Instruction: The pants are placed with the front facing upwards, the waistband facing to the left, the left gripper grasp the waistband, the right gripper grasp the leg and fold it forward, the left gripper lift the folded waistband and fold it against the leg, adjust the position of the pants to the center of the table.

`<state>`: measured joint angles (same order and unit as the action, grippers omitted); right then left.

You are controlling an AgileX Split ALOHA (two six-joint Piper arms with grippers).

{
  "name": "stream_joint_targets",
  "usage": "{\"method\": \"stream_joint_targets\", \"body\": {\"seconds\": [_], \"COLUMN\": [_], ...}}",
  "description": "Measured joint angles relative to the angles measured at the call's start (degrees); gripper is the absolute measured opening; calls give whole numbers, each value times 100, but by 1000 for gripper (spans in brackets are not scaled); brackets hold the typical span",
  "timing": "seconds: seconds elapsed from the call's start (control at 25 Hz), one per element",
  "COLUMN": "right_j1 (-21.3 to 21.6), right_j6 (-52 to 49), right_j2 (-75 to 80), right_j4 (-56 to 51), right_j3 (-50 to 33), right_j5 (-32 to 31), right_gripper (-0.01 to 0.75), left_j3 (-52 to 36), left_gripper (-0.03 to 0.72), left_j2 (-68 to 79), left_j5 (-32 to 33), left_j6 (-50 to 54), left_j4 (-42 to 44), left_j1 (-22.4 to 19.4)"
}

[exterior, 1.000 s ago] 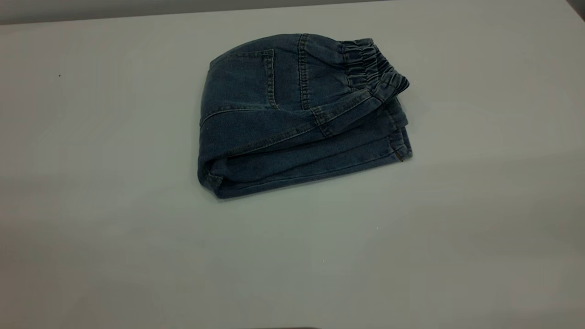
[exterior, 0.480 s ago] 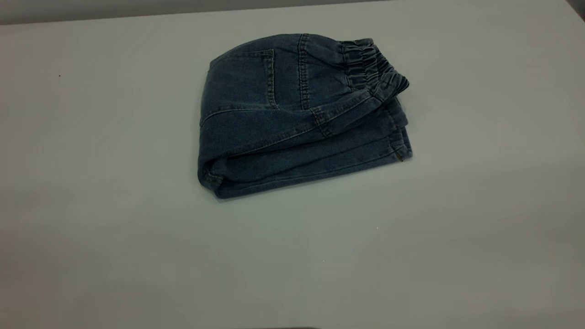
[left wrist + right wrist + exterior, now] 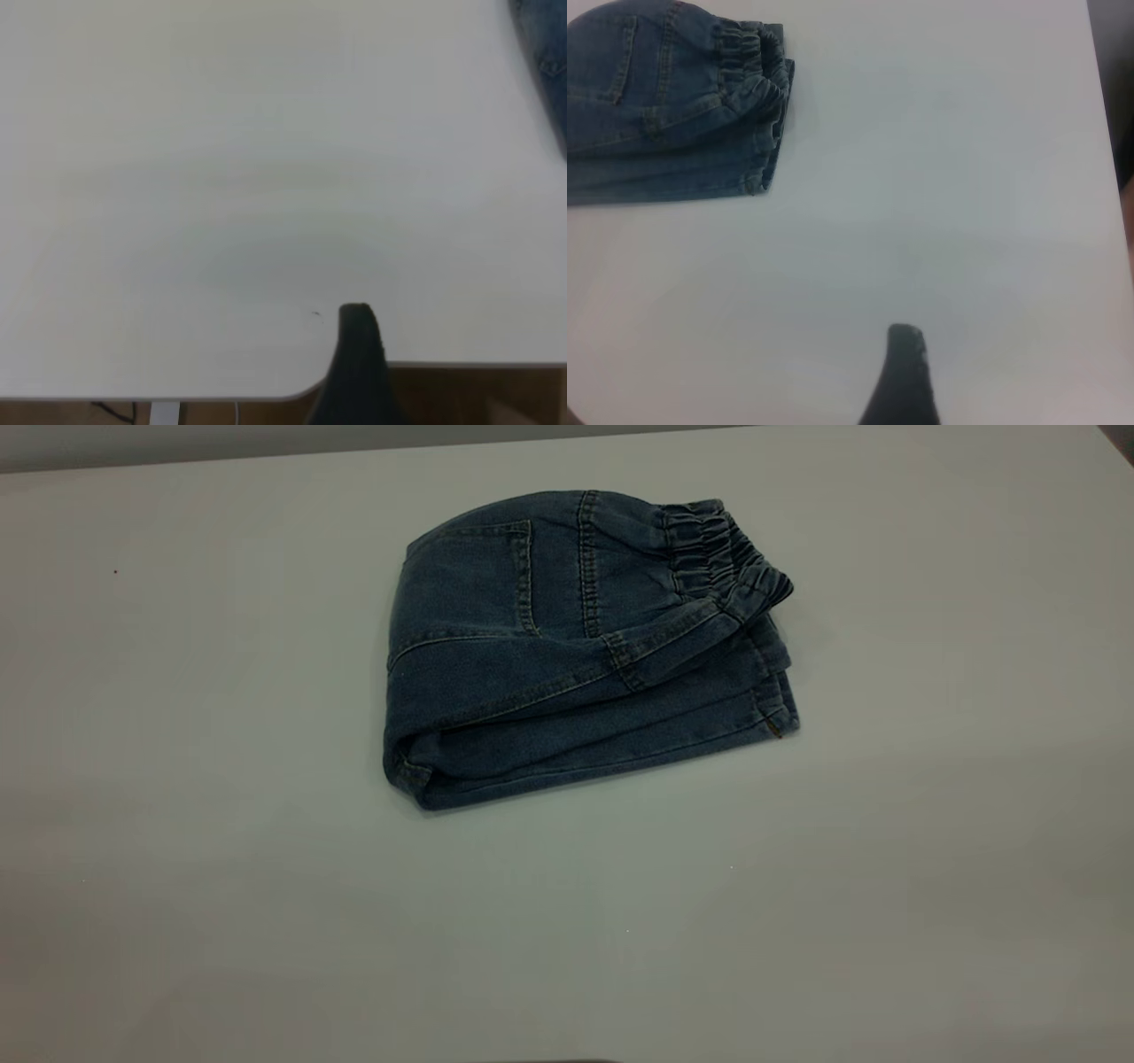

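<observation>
The blue denim pants (image 3: pixel 567 655) lie folded into a compact bundle on the table (image 3: pixel 221 886), a little behind its middle. The gathered waistband (image 3: pixel 722 558) sits on top at the bundle's right rear corner, and a patch pocket with tan stitching faces up. Neither gripper appears in the exterior view. The right wrist view shows the pants (image 3: pixel 664 115) and waistband (image 3: pixel 753 62) far off, with a black part of my right gripper (image 3: pixel 904 372) over bare table. My left gripper (image 3: pixel 354 363) hangs at the table's edge, with only a sliver of the pants (image 3: pixel 545 53) in its view.
The table's rounded front edge (image 3: pixel 177 394) runs close to the left gripper, with brown floor beyond it. A dark strip beyond the table's far edge (image 3: pixel 177 443) lines the back. Bare tabletop surrounds the pants on all sides.
</observation>
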<state>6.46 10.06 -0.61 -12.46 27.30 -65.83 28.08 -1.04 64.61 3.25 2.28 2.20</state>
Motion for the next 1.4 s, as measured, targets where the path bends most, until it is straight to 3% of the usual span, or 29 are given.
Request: {"method": "stream_joint_targets", "body": {"seconds": [0.24,0.56,1.4], "right_j1": [-83,-811,-829], "right_j6": [-460,-1858,-1156], "right_j2": [0,0,0], "right_j4": [418,1399,1027], "right_j3": [-5,-6,-6], "right_j5": [6,45,50], "right_gripper": [512,512,512], "left_j3": [0,0,0], "left_gripper": [517,517,517], "left_j2": [0,0,0], "left_j5": [0,0,0], "left_j6": [0,0,0], "left_j4": [0,0,0], "left_j1": [0,0,0]}}
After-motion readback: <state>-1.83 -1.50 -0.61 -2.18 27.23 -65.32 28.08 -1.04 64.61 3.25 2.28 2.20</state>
